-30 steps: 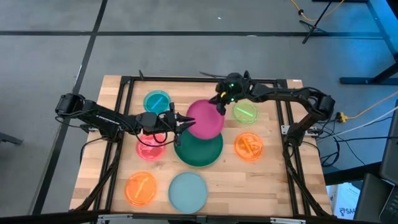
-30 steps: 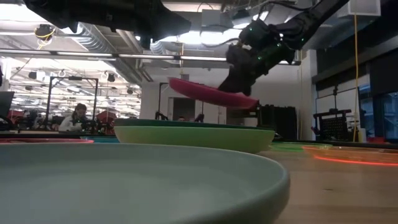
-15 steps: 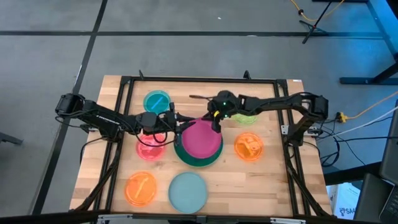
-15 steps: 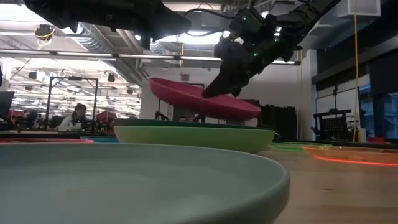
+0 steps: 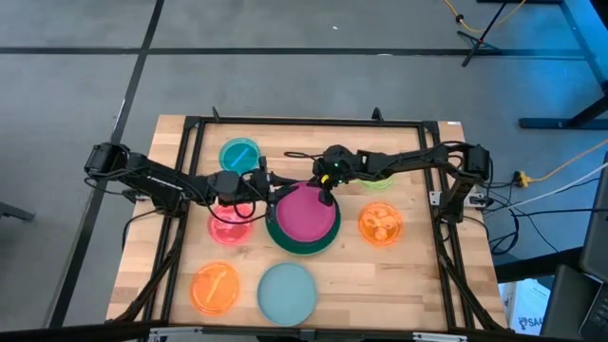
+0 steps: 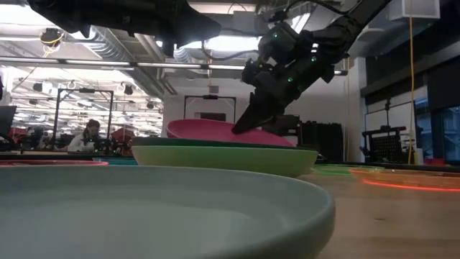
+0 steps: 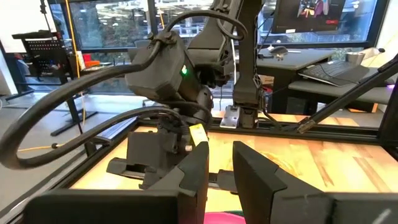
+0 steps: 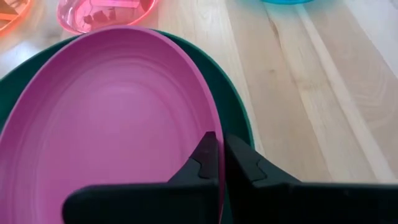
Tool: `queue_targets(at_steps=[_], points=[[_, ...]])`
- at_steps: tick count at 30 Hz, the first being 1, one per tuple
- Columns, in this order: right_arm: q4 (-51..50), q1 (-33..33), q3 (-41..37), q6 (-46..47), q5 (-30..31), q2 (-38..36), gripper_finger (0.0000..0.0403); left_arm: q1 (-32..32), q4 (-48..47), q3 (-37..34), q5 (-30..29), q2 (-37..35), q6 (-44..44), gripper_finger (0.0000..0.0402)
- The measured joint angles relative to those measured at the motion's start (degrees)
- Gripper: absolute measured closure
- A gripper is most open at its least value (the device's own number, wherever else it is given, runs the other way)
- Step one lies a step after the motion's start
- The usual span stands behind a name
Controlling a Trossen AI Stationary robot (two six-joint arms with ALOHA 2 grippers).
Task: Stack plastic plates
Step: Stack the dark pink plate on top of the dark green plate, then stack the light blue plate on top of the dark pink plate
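Note:
The magenta plate [image 5: 306, 215] is held low over the large dark green plate [image 5: 285, 239] at mid-table. In the low view the magenta plate [image 6: 215, 131] shows just above the green rim [image 6: 223, 144]. My right gripper [image 5: 326, 196] reaches in from the far right and is shut on the magenta plate's far rim. My left gripper [image 5: 276, 189] hovers just off the dark green plate's far-left edge, its fingers [image 7: 196, 177] a small gap apart with nothing between them. I see a light green plate under the dark green plate. My right gripper pinches the magenta plate's far rim [image 8: 216, 142] between its two fingers, one finger [image 8: 204, 157] inside the plate and one outside. It comes slanting down from the far right. The plate is tilted, its far rim held up above the dark green plate; whether its near side rests there I cannot tell.
Around the stack lie a cyan plate [image 5: 238, 154], a red-pink plate [image 5: 229, 228], an orange plate [image 5: 215, 288], a pale blue plate [image 5: 287, 293], a second orange plate [image 5: 379, 223] and a lime plate [image 5: 377, 177] partly under the right arm. A black frame [image 5: 190, 133] edges the table.
My right gripper has carried the magenta plate from the far side toward the near left and down. The plate was held high and tilted over the dark green plate's far edge; now it is lower but still tilted, its far rim held up over the dark green plate.

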Motion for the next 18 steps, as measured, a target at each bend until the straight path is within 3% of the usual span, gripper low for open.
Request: queue_targets(at_steps=[7,11,18], points=[[-0.04,0.09,0.02,-1.44,1.01,0.00,0.0389,0.01,-0.09,0.00,0.52,0.00,-0.02,0.0336],[0.10,1.32,0.02,-6.23,1.49,0.00,0.0343,0.01,-0.55,0.00,3.15,0.00,-0.01,0.0336],[1.93,1.48,0.00,-8.27,3.09,-0.86,0.0254,0.01,-0.16,0.00,2.82,0.00,-0.07,0.0336]])
